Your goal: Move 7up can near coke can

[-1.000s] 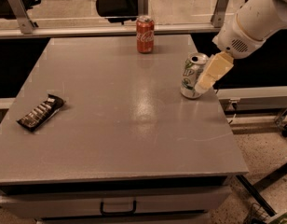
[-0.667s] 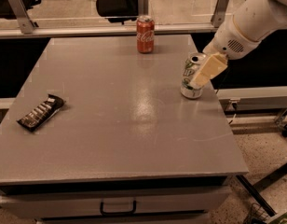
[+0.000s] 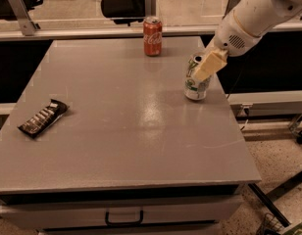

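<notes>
The 7up can (image 3: 195, 88), silver-white with green lettering, stands near the right edge of the grey table (image 3: 121, 131). My gripper (image 3: 201, 68) comes down from the upper right and is shut on the can's upper part. One cream finger (image 3: 209, 65) lies across the can's right front; the other is hidden behind the can. The red coke can (image 3: 152, 36) stands upright at the table's far edge, well to the left of and behind the 7up can.
A dark snack bar in its wrapper (image 3: 43, 118) lies near the table's left edge. A rail and glass partition (image 3: 92, 31) run behind the table. The table has a drawer with a handle (image 3: 124, 217) at the front. The table ends to the right.
The gripper has closed in on the 7up can and shifted it a little left and away from me. The coke can and snack bar have not moved.
</notes>
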Controlling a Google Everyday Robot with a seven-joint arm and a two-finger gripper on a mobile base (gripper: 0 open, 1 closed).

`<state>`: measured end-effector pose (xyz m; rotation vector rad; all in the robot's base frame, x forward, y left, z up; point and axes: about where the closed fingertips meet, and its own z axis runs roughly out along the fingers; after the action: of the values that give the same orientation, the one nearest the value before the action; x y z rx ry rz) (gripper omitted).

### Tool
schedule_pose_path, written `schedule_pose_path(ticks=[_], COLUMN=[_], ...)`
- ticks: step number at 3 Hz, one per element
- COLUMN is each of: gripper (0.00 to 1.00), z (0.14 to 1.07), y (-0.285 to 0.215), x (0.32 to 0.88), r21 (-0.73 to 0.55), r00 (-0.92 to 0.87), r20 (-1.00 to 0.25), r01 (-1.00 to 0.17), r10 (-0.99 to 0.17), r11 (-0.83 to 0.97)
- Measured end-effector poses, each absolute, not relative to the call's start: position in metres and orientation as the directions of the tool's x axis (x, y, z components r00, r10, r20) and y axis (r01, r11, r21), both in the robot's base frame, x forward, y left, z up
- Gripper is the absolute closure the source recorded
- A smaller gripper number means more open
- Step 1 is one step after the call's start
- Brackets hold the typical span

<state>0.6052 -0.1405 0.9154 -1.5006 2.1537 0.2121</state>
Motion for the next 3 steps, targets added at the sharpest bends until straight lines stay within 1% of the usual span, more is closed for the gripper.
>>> schedule_pose_path(ticks=[1,2,3], gripper=[1.0,1.0,1.0], z=[0.933,0.941,0.951], y=[-0.132,-0.118,-0.103], x=[0.631,0.668,0.704], r21=[-0.158,-0.147,-0.163], r00=[-0.267,-0.273,-0.266], r20=[-0.494,-0.499,-0.503], r01=[-0.908,-0.909,-0.905], r10=[-0.828,-0.822,-0.822], r11=[0.388,0.391,0.393])
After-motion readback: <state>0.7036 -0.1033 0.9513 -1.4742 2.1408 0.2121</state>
